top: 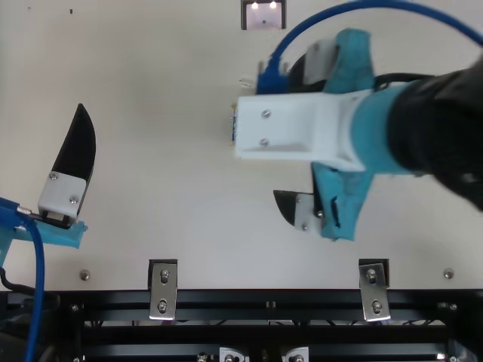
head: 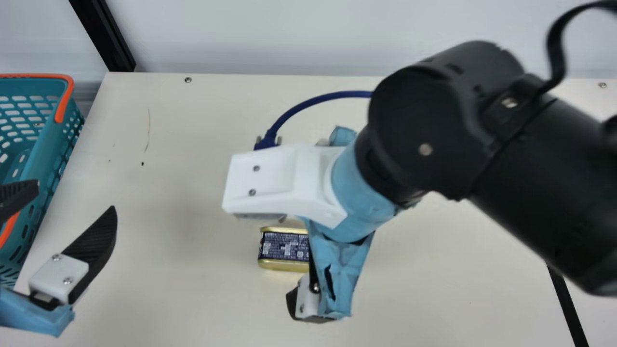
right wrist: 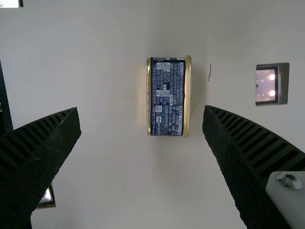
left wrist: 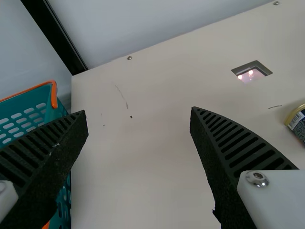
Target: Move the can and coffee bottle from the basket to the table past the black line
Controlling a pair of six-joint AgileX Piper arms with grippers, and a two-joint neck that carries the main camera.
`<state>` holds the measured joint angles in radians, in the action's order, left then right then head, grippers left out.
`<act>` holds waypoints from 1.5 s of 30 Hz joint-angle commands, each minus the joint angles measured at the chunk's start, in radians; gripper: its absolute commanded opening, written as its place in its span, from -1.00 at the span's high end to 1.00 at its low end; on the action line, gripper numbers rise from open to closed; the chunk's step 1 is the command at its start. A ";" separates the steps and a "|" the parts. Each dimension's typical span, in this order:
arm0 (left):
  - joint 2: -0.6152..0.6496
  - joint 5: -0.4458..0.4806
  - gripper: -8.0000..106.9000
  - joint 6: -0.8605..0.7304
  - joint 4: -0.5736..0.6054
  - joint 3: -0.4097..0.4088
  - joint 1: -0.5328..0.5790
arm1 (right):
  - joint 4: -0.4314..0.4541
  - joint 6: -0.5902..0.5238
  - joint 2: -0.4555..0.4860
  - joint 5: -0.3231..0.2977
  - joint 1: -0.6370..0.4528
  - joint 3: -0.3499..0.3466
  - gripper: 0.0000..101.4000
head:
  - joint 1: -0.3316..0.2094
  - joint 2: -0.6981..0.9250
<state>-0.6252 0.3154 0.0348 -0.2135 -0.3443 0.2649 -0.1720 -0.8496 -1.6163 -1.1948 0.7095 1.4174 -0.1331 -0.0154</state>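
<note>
The can [head: 283, 246], gold-rimmed with a dark blue printed side, lies on the table, partly covered by my right gripper [head: 340, 270]. In the right wrist view the can [right wrist: 167, 98] shows whole between and beyond the spread fingers of my right gripper [right wrist: 141, 109], untouched. My left gripper [head: 74, 195] is open beside the teal basket [head: 50, 140]. From the left wrist, that gripper [left wrist: 138, 112] has bare table between its fingers, the basket [left wrist: 56, 113] behind one finger and the can [left wrist: 298, 121] off beyond the other. A black line [head: 566, 303] crosses the table at the main view's right.
The basket has orange handles and stands at the table's left edge. A square metal-rimmed recess [top: 263, 16] is set in the table near the can. My right forearm [head: 520, 144] and its blue cable [head: 318, 100] hang over the table's middle and right. A wall stands behind.
</note>
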 commanded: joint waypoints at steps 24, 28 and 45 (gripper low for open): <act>0.000 0.000 -0.71 0.000 0.000 0.000 0.000 | 0.107 -0.019 -0.218 0.101 0.032 0.054 -1.00 | -0.001 -0.003; 0.000 0.000 -0.71 0.000 0.000 0.000 0.000 | 0.115 -0.019 -0.237 0.099 0.018 0.058 -1.00 | -0.001 -0.003; 0.000 0.000 -0.71 0.000 0.000 0.000 0.000 | 0.119 0.016 -0.276 0.131 0.007 0.025 0.88 | -0.001 -0.003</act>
<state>-0.6252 0.3154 0.0348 -0.2135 -0.3443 0.2649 -0.0510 -0.8360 -1.8912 -1.0687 0.7158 1.4465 -0.1331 -0.0154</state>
